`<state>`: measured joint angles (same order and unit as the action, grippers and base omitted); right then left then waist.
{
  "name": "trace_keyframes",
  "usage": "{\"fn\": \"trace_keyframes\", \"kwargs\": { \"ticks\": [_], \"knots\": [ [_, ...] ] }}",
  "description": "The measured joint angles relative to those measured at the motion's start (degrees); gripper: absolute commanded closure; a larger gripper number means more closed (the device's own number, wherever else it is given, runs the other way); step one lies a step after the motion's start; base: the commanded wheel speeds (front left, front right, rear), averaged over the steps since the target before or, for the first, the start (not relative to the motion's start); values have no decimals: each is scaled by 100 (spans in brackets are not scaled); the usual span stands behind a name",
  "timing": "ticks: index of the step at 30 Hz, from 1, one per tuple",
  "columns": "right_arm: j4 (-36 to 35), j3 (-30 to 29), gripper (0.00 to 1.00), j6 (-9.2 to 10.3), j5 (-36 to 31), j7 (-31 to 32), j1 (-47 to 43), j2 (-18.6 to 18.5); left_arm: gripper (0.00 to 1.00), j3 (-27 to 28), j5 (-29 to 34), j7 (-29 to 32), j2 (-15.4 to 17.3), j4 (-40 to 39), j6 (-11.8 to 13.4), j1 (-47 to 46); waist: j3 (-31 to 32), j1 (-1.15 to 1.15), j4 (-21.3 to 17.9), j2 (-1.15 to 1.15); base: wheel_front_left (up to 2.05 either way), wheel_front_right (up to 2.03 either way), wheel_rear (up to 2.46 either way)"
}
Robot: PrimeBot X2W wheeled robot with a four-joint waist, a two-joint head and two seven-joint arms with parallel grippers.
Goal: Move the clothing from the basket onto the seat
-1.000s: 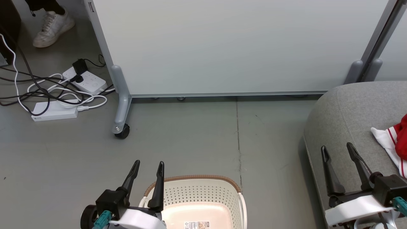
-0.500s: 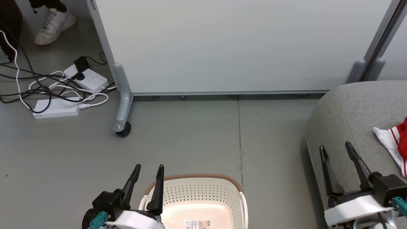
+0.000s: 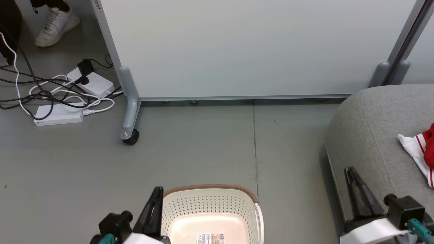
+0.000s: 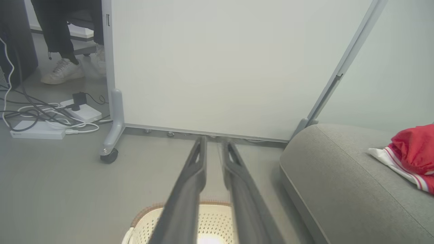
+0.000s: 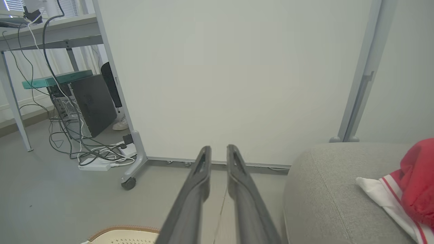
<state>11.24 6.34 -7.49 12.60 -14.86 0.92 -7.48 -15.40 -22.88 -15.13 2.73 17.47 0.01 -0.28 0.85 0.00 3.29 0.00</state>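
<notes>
left gripper (image 3: 157, 188): lower left of the head view, just beside the basket's left wall; its two fingers are clenched together on nothing.
right gripper (image 3: 349, 169): lower right of the head view, over the left edge of the seat; fingers pressed together, grasping nothing.
clothing (image 3: 416, 149): lies on the seat at the right edge of the head view, red fabric with a white band and thin red stripes, apart from the right gripper.
basket (image 3: 210, 187): bottom centre, standing on the floor (image 3: 203, 145); brown rim, perforated walls, a label sticker (image 3: 210, 238) on its bare bottom.
seat (image 3: 369, 135): right side, grey, rounded corner toward the basket.
partition (image 3: 251, 47): upper middle, a pale panel on a grey leg with a castor (image 3: 130, 138).
power strips (image 3: 91, 84): upper left, among tangled cables.
shoe (image 3: 56, 24): a person's, white, upper left corner.
</notes>
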Motion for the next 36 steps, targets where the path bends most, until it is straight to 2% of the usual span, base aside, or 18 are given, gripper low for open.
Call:
{"fn": "trace_keyframes", "kwargs": {
  "ticks": [2,29,36],
  "knots": [
    [88,3,100,0,31,18,-87,40,100,-11,-27,11,-1,80,0,88,-1,0,-2,0,0,0,0],
    [-67,-602,100,0,2783,648,-127,153,100,400,-2429,713,8,188,-222,-280,-19,0,-76,0,0,0,0],
    [-98,-712,100,0,3277,769,-130,168,100,485,-2850,844,10,208,-275,-386,-23,0,-92,0,0,0,0]
  ]
}}
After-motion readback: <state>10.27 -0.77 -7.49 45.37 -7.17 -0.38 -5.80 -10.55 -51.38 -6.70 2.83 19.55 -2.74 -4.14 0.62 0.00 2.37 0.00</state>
